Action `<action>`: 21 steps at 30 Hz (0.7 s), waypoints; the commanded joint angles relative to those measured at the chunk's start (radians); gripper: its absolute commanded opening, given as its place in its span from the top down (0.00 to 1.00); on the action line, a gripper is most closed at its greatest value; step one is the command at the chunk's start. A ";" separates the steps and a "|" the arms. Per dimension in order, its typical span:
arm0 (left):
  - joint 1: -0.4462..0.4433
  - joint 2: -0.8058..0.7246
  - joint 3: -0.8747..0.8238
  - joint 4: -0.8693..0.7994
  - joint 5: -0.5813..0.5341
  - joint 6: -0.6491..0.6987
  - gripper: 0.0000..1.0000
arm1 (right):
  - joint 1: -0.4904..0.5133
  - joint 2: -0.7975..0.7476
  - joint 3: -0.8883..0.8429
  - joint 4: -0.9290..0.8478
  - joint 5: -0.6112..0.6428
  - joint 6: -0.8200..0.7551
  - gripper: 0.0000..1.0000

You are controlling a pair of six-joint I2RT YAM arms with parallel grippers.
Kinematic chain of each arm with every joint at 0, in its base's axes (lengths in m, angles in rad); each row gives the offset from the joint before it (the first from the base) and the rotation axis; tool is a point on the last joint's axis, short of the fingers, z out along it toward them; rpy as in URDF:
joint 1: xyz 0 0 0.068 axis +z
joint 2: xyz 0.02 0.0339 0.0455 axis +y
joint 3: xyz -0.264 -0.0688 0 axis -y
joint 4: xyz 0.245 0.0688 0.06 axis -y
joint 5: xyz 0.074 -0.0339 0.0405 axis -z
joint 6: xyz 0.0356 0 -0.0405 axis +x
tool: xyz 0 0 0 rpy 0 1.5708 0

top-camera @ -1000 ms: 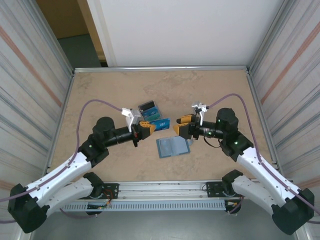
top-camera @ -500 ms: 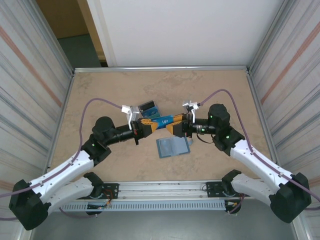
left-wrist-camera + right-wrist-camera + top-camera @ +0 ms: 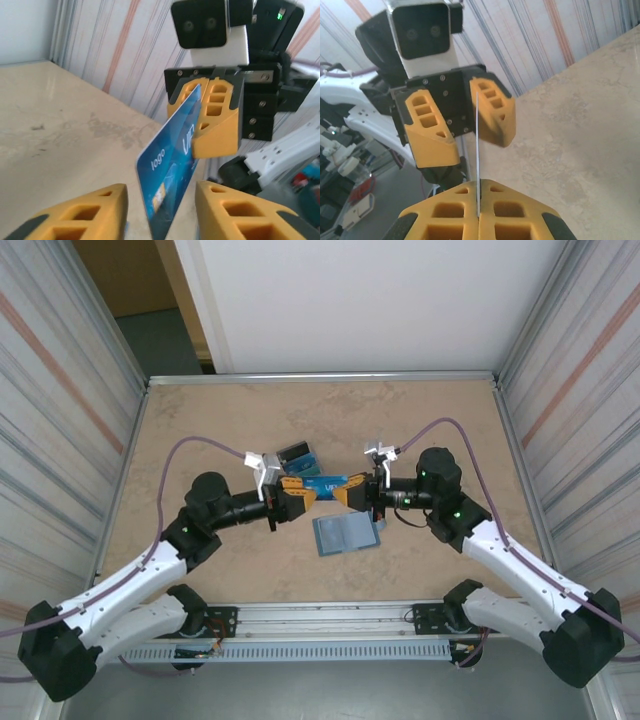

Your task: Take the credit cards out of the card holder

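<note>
Mid-air handover of a blue card [image 3: 327, 483], by the look of it.

Top view: both arms reach inward, left pincer [image 3: 300, 494] and right pincer [image 3: 347, 492] nose to nose, the card bridging them. The holder [image 3: 346, 534] lies open on the desk [image 3: 200, 420] just nearer, and other cards [image 3: 298, 457] lie beyond. Left wrist: the left pincer's fingers [image 3: 80, 212] stand apart either side of the card, not pinching. Right wrist: the right pincer [image 3: 479, 200] is clamped on the card's edge. Likely next: the left backs away and the right lays the card with the rest.

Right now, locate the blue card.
Top view, mid-table: the blue card is pinched by the right gripper, between the open fingers of the left gripper, beyond the card holder.
</note>
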 commanded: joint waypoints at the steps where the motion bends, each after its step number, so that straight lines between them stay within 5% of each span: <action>1: 0.009 -0.041 0.134 -0.240 -0.037 0.178 0.50 | 0.013 -0.027 0.056 -0.126 0.029 -0.087 1.00; 8: 0.009 0.106 0.417 -0.692 -0.017 0.417 0.47 | 0.022 -0.011 0.096 -0.256 0.033 -0.157 1.00; 21: 0.007 0.372 0.641 -0.861 0.194 0.578 0.53 | 0.042 0.023 0.120 -0.293 0.029 -0.180 1.00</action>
